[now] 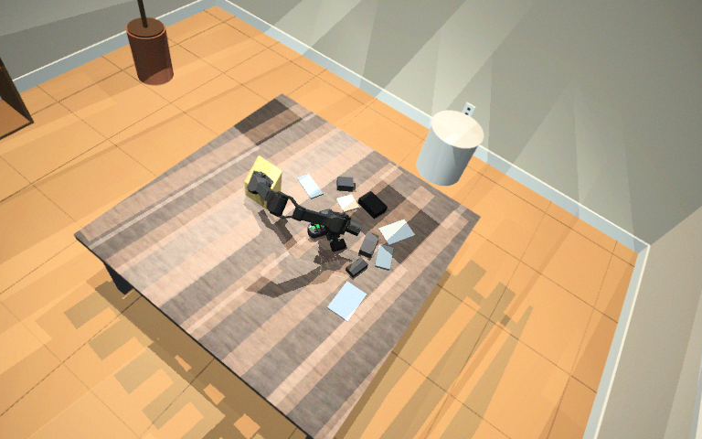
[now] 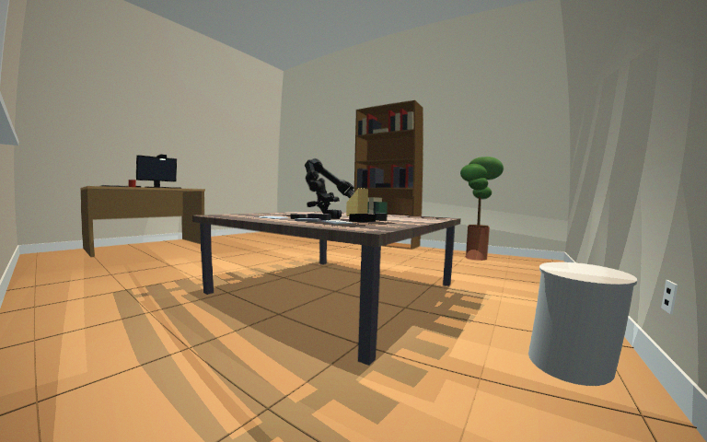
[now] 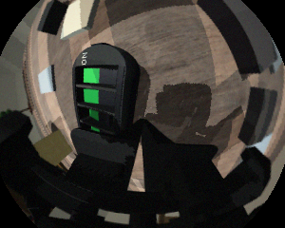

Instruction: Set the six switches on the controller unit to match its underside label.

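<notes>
The controller unit [image 1: 317,232] [image 3: 101,52] sits with its switches facing up on the bench [image 1: 191,272]. In the wrist view its rounded end with the ON marking shows. Four rocker switches are visible there, with green parts on the left and dark parts on the right; the third green part looks darker. The remaining switches are hidden behind my left finger, and the label is not visible. My gripper [image 3: 142,122] is shut and empty, its left finger overlapping the unit's near part in that view. I cannot tell whether it touches.
A black box [image 1: 372,204], grey modules [image 1: 345,183] [image 1: 368,244] and a small dark module [image 1: 356,267] lie beyond the unit. Several pale cards, including one large card [image 1: 346,300], lie around them. A yellow block [image 1: 263,169] [image 2: 357,203] [image 3: 53,147] stands by the arm's base.
</notes>
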